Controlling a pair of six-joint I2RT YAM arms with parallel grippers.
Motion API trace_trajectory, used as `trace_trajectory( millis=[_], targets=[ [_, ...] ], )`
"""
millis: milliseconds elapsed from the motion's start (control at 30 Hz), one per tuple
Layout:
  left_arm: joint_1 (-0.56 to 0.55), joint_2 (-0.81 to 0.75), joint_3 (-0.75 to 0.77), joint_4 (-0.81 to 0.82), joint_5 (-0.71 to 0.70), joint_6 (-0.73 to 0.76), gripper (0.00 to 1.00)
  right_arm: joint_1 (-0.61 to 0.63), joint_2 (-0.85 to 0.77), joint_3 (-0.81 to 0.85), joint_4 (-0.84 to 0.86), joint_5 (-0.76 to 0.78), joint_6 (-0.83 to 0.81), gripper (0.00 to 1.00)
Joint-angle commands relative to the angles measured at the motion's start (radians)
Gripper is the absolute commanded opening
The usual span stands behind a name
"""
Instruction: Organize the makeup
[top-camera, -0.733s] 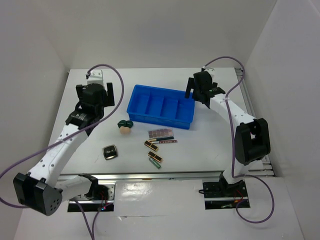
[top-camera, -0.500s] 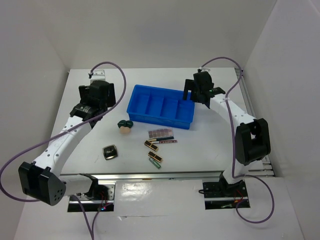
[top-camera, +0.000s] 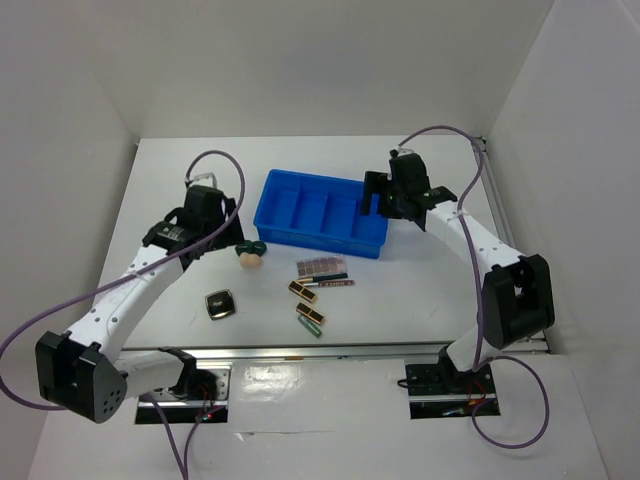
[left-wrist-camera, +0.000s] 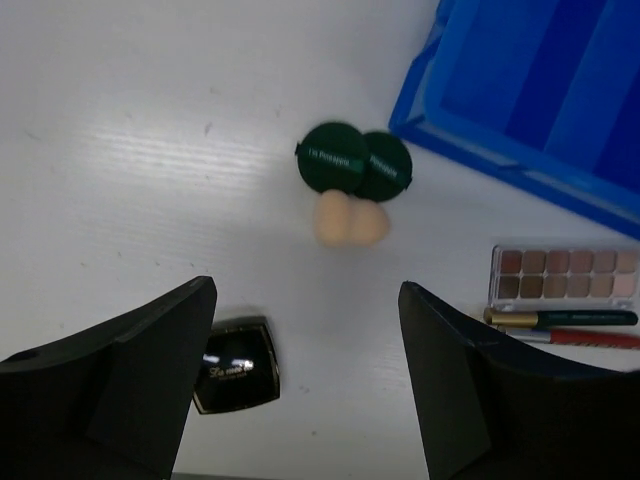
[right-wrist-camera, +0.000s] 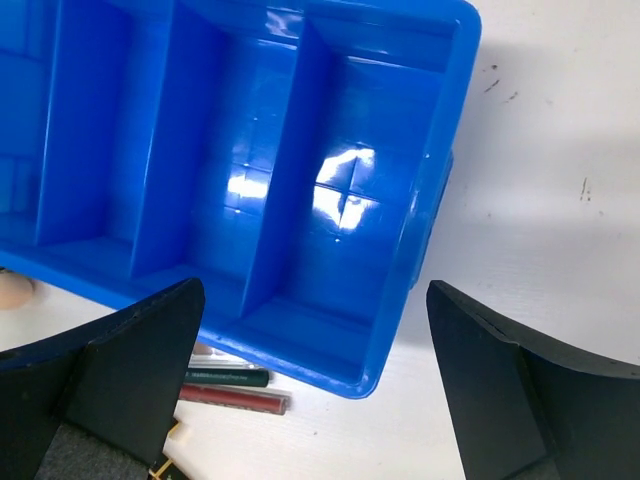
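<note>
The makeup lies on the white table in front of the blue tray. A dark green round piece touches a peach sponge. A black square compact lies near left. A pinkish palette, thin pencils and two black-gold cases lie in the middle. My left gripper is open and empty above the green piece, sponge and compact. My right gripper is open and empty over the tray's right end.
The tray's compartments show nothing inside. White walls close in the left, back and right. Purple cables loop from both arms. In the right wrist view, a green pencil and a red one lie just beyond the tray's near rim.
My left gripper has moved lower, nearer and slightly right, toward the green piece and sponge. My right gripper has shifted slightly nearer, over the tray's right end. The makeup has not moved.
</note>
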Motion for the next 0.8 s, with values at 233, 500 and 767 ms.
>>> trace_trajectory(
  millis=[233,500,767],
  targets=[
    [-0.012,0.124,-0.144,0.170,0.182,-0.131,0.75,0.009,-0.010,0.027,-0.005,-0.061,-0.004,1.00],
    [-0.012,0.296,-0.118,0.227,0.089,-0.122,0.68,0.009,-0.019,0.027,-0.023,-0.021,-0.013,1.00],
    [0.023,0.370,-0.118,0.285,0.130,-0.111,0.48,0.009,-0.019,0.027,-0.032,-0.001,-0.013,1.00]
  ],
)
